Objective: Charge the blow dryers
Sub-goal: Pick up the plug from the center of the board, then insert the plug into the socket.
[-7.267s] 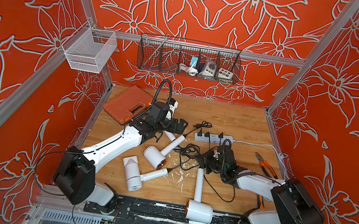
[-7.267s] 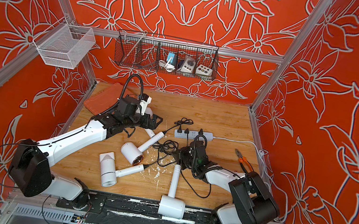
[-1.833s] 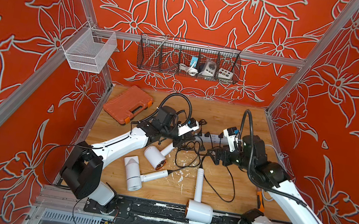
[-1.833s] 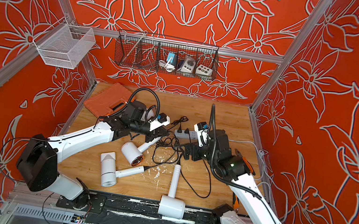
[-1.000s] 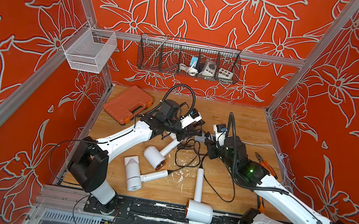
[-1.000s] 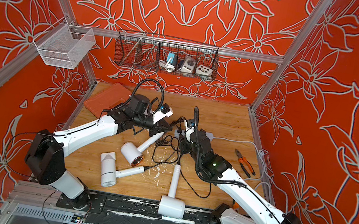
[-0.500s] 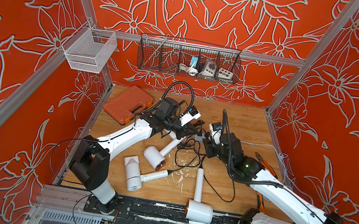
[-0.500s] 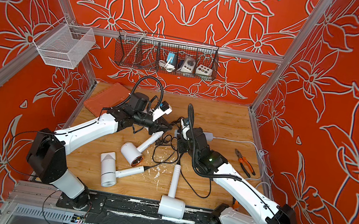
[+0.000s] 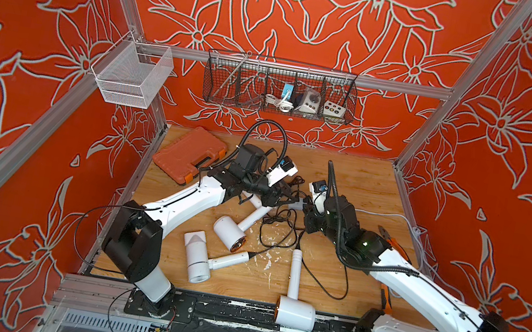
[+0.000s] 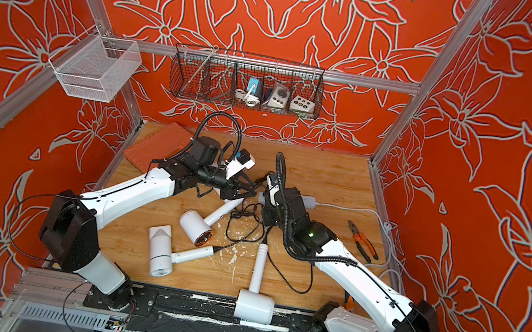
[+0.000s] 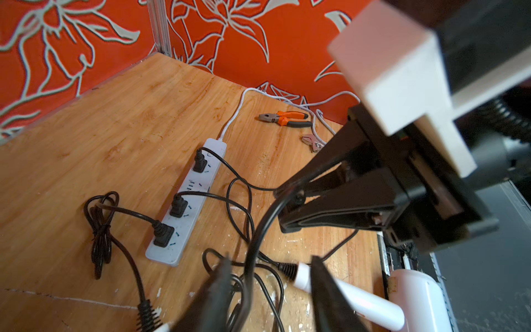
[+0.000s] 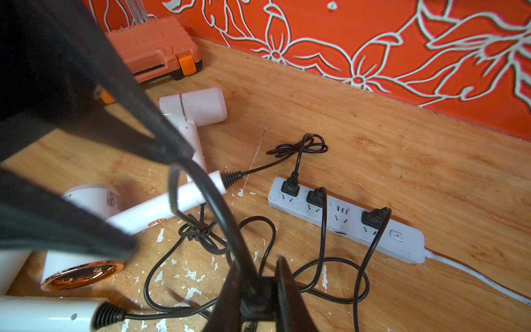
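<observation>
Orange walls with pale flower outlines box in a wooden desk point(image 9: 357, 178) scuffed with white flecks. Over its middle the left gripper point(image 11: 270, 258) has its fingers point(image 11: 212, 296) spread apart. A black cord point(image 11: 253, 244) runs loose through the gap without being pinched. Facing it, the right gripper point(image 12: 258, 276) has its fingers point(image 12: 290, 299) clenched on the end of that same cord, as both wrist views show.

Just beyond them the white power strip point(image 12: 344, 221) lies flat on the desk. Three black plugs are seated in it, and one socket group is bare between two of them.

All four dryers lie on their sides around the cord tangle:
- The first blow dryer point(image 12: 198, 107) is beside the orange tool case point(image 12: 155, 49).
- The second blow dryer point(image 9: 228, 228) shows a copper mouth.
- The third blow dryer point(image 9: 196, 257) is near the left arm's base.
- The fourth blow dryer point(image 9: 295, 312) has its barrel over the desk's front edge and its handle pointing toward the grippers.

Orange-handled pliers point(image 10: 363, 243) rest near the right wall.
</observation>
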You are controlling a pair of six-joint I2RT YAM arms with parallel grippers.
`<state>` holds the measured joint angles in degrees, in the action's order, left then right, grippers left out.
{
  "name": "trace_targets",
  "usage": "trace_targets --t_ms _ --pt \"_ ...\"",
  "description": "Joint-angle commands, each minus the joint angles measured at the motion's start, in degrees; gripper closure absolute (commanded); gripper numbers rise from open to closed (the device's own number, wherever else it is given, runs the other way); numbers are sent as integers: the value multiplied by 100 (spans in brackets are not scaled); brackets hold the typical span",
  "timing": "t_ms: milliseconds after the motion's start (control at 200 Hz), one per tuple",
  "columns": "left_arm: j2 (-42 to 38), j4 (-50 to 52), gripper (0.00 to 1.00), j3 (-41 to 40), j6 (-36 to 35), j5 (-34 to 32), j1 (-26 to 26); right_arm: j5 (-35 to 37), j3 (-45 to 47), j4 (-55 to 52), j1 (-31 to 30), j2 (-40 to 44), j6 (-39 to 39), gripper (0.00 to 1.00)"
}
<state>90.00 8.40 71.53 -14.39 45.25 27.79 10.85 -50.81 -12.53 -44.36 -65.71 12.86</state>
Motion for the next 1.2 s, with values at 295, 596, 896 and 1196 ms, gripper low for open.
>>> trace_targets --t_ms 295,596,896,1196 --pt "-411 -629 16 -332 231 -770 -28 698 -32 605 914 -706 548 100" --pt "-461 -746 16 -421 218 -702 -33 381 -403 1377 1347 -2002 925 100" --pt "-431 -744 17 -394 244 -607 -30 1002 -254 2669 1383 -2857 1394 100" --pt "-410 -736 17 -403 236 -548 -28 1224 -677 2388 1564 -3597 1582 100"
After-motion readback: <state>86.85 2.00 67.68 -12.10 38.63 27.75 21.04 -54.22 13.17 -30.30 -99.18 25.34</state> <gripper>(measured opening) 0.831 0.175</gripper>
